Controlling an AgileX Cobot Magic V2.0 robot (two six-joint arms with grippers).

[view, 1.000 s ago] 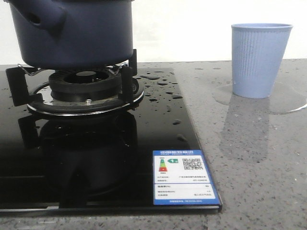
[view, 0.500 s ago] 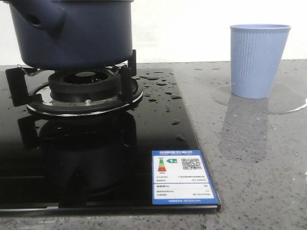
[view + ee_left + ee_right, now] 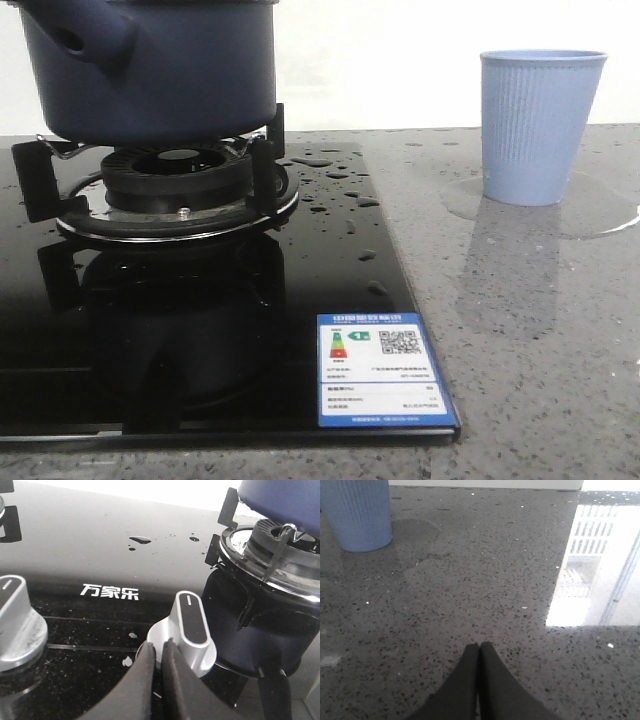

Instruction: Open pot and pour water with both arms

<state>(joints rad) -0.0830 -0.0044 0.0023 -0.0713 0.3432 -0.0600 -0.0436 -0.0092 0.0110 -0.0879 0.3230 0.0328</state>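
The pot (image 3: 150, 70), dark navy with a stubby tube handle, sits on the burner grate (image 3: 170, 185) of a black glass cooktop (image 3: 330, 270) beaded with water (image 3: 322, 160); a light blue ribbed cup (image 3: 540, 125) stands well apart on the speckled grey counter (image 3: 530, 350), inside a shallow puddle. My left gripper (image 3: 161, 652), fingers pressed together and empty, hangs just beside a silver knob (image 3: 190, 630). My right gripper (image 3: 479, 652), likewise closed on nothing, hovers over bare counter.

Matte pot (image 3: 150, 70), glossy glass hob (image 3: 330, 260), speckled stone counter (image 3: 540, 340).
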